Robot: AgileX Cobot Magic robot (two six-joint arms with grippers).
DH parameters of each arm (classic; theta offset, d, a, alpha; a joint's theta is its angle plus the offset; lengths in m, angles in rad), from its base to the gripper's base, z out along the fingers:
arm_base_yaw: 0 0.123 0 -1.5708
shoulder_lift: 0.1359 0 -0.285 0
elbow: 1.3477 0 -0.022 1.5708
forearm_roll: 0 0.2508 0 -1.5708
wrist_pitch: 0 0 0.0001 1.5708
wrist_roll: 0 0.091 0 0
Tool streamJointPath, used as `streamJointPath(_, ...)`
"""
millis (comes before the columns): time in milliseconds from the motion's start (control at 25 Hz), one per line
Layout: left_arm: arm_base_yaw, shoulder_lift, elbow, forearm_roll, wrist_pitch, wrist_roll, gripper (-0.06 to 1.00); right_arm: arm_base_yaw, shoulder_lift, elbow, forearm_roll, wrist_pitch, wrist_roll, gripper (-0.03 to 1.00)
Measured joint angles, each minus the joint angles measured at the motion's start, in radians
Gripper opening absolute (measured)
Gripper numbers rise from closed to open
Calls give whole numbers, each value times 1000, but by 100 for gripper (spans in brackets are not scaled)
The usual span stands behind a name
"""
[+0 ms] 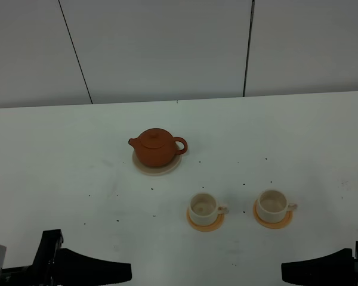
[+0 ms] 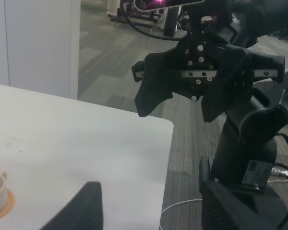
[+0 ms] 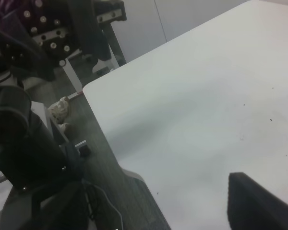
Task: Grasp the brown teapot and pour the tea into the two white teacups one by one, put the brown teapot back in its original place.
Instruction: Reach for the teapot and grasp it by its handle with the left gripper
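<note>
Squat reddish-brown clay teapot point(image 1: 155, 148): stood upright with lid on, just left of centre in the high view, spout toward the frame's left and loop handle toward its right.
Flat round cream coaster point(image 1: 159, 171): lay under the teapot, with its rim showing around the base.
Left-hand small white teacup point(image 1: 202, 206): stood upright below and right of the teapot, well apart from it, on a round orange saucer point(image 1: 206, 226).
Right-hand small white teacup point(image 1: 271, 202): stood upright further toward the frame's right, level with the first cup and not touching it, on a second orange saucer point(image 1: 273, 222).
Cup handles: both pointed toward the frame's right.
Left fingers point(image 2: 86, 206): spread wide and held nothing, low in the lower left corner of the high view, well apart from the teapot.
Right fingers point(image 3: 259, 203): also stood wide and empty, in the lower right corner of the high view, clear of both cups.
White surface point(image 1: 59, 155): carried teapot, coaster, cups and saucers, and bore scattered small dark specks.
</note>
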State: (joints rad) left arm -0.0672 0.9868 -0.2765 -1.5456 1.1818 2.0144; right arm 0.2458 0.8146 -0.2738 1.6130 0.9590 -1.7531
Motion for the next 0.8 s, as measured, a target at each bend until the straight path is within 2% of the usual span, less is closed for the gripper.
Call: streamJointPath(800, 0, 0, 0, 0, 0, 0, 53, 0, 0, 0, 0, 0, 0, 59)
